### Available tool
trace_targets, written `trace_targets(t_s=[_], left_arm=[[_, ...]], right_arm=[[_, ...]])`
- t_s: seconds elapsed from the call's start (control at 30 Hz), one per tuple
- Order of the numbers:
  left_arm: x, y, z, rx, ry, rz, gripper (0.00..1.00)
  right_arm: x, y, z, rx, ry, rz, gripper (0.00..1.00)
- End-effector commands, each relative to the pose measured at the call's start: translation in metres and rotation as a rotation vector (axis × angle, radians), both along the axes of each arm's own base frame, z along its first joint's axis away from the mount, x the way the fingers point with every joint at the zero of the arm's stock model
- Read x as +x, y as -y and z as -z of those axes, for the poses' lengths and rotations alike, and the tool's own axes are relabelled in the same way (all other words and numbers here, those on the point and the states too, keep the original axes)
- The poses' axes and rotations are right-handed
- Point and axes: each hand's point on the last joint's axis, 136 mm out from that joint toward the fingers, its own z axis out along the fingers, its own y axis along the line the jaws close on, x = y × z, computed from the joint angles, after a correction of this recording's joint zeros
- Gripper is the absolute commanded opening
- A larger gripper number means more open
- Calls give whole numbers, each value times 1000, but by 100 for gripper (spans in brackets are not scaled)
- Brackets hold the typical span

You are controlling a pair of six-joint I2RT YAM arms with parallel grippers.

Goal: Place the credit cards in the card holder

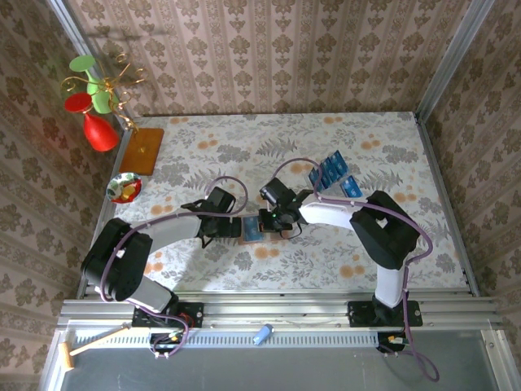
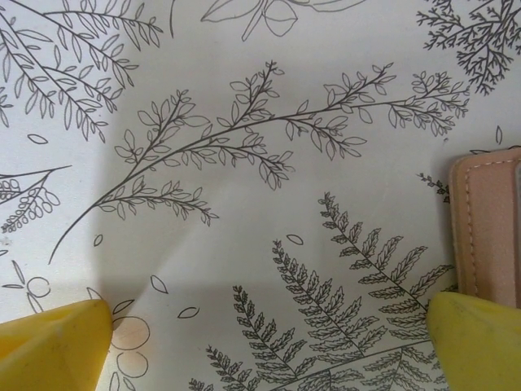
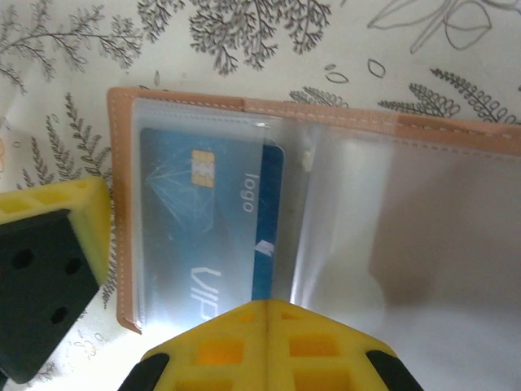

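The card holder [image 3: 244, 106] lies open on the floral cloth, its clear sleeves facing up. One blue credit card [image 3: 183, 228] sits mostly inside the left sleeve, with a darker blue strip [image 3: 267, 220] still outside it. My right gripper [image 3: 269, 308] is shut, its yellow tips meeting at the card's near edge. My left gripper [image 2: 273, 346] stands open over bare cloth, and the holder's edge [image 2: 488, 220] is just by its right fingertip [image 2: 476, 338]. From above, the holder [image 1: 259, 229] lies between both grippers. Several loose cards [image 1: 330, 171] lie at the back right.
A wooden board [image 1: 145, 151] with a wire stand and red and green ornaments stands at the back left. A small bowl [image 1: 125, 187] sits near it. Metal frame rails border the table.
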Motion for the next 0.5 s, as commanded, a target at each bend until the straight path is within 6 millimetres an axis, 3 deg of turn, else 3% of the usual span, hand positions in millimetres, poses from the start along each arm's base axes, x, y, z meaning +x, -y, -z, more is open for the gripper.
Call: trace_targets(t_s=[0.0,0.47], left_arm=[[-3,6,6,-22,-18,12,100],[-4,6,8,-21,-19,13,100]], right_arm=[[-6,1,9,-6,-26,1,0],[-9,9,12,-32,-22,8,0]])
